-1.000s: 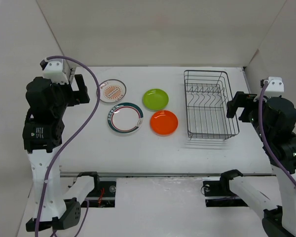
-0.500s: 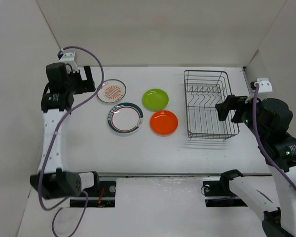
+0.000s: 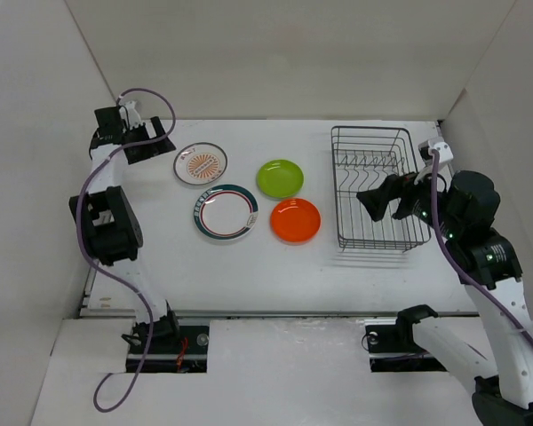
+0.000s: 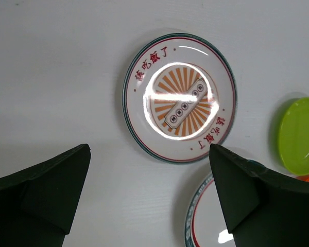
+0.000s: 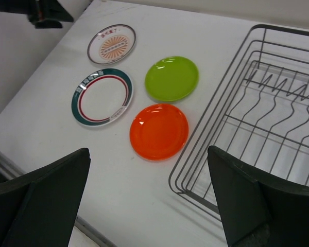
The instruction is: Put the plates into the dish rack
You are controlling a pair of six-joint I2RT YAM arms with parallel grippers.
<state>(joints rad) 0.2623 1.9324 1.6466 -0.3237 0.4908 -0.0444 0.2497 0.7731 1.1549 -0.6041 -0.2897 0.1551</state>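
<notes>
Your left gripper (image 3: pixel 151 142), wide open and empty, is right beside the small plate (image 3: pixel 202 163) lying flat on the table (image 3: pixel 249 266), much nearer than your open right gripper (image 3: pixel 384 200) over by the dish rack (image 3: pixel 369 130).

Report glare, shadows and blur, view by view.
Left wrist: a bright ring of glare crosses the small white plate with the orange sunburst centre. Right wrist: soft highlights on the round lime green plate and round orange plate. Top external: even light, faint shadow along the near edge of the dark grey wire dish rack.
</notes>
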